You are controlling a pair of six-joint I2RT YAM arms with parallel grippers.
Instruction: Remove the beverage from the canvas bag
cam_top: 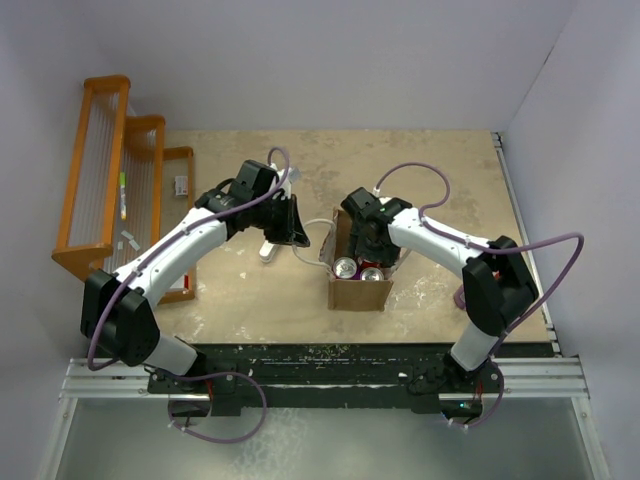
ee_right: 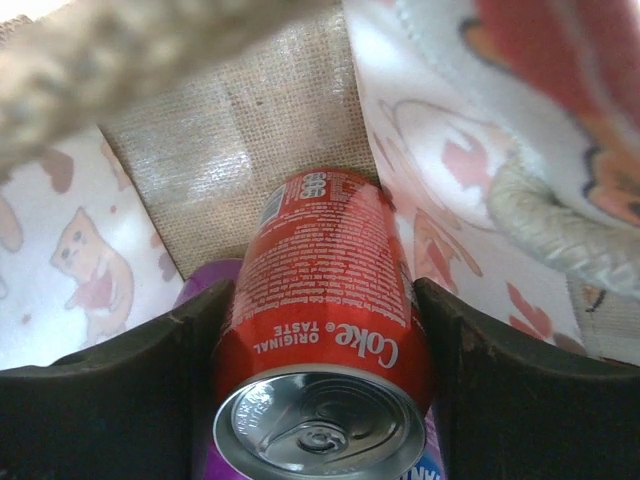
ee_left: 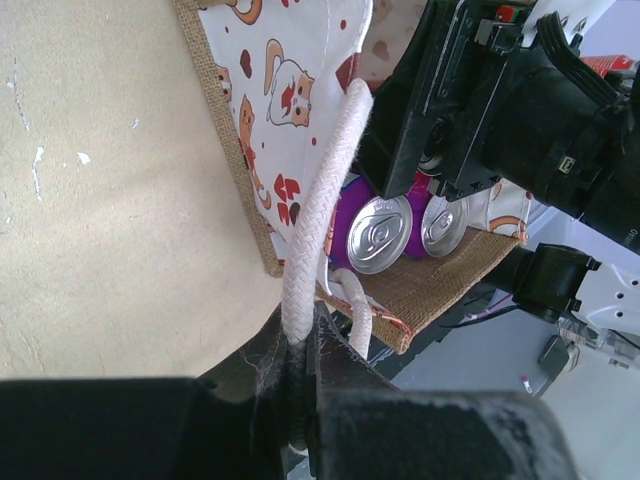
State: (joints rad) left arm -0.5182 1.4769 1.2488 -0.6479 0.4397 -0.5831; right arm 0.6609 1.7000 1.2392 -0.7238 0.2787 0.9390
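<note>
Right wrist view: the right pincer (ee_right: 322,310) is inside the bag (ee_right: 230,150), fingers pressed on both sides of the Coke can (ee_right: 320,260), beside a purple can (ee_right: 205,285). Just outside the bag, the left pincer (ee_left: 300,385) is clenched on the cord handle (ee_left: 322,190). Lift the Coke can straight up through the bag's mouth, handle held taut so the bag keeps to the tabletop (cam_top: 260,290) and the walls don't snag.

**Only one can is actually readable from my cams**

On my right wrist view, the red aluminium drink can (ee_right: 325,300) says "Coke" in white script, with "ORIGINAL TASTE" in small caps right next to it. There's a block of fine white print further up, too tiny to read. The purple metal can (ee_right: 205,288) under it shows a few white letters, cut off at the frame edge.
</note>
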